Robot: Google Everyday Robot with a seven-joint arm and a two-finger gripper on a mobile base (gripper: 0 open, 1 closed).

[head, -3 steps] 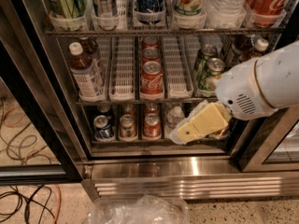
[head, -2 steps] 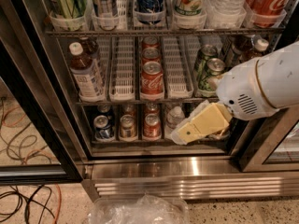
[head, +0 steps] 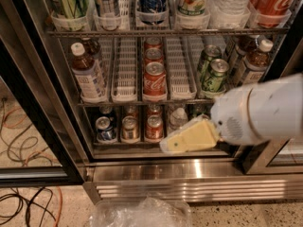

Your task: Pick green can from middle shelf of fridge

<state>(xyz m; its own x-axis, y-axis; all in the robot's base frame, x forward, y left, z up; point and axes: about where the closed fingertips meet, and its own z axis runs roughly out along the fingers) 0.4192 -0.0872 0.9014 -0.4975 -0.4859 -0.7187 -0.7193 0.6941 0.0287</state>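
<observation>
Two green cans stand in one lane at the right of the middle shelf (head: 124, 70), the front green can (head: 215, 75) ahead of the second (head: 206, 58). The fridge (head: 189, 171) is open, with a stainless steel base. My gripper (head: 182, 141), pale yellow on a white arm (head: 265, 110), hangs in front of the bottom rack, below and a little left of the front green can and apart from it. It holds nothing that I can see.
Red Coca-Cola cans (head: 155, 82) fill the middle lane. White-capped brown bottles stand at the left (head: 87, 74) and right (head: 258, 58). Small cans (head: 128, 129) sit on the bottom rack. A black door frame (head: 42, 108), floor cables (head: 23, 202) and clear plastic (head: 142, 212) lie below.
My arm and gripper have dropped lower and shifted slightly left, so both green cans now show fully above the arm.
</observation>
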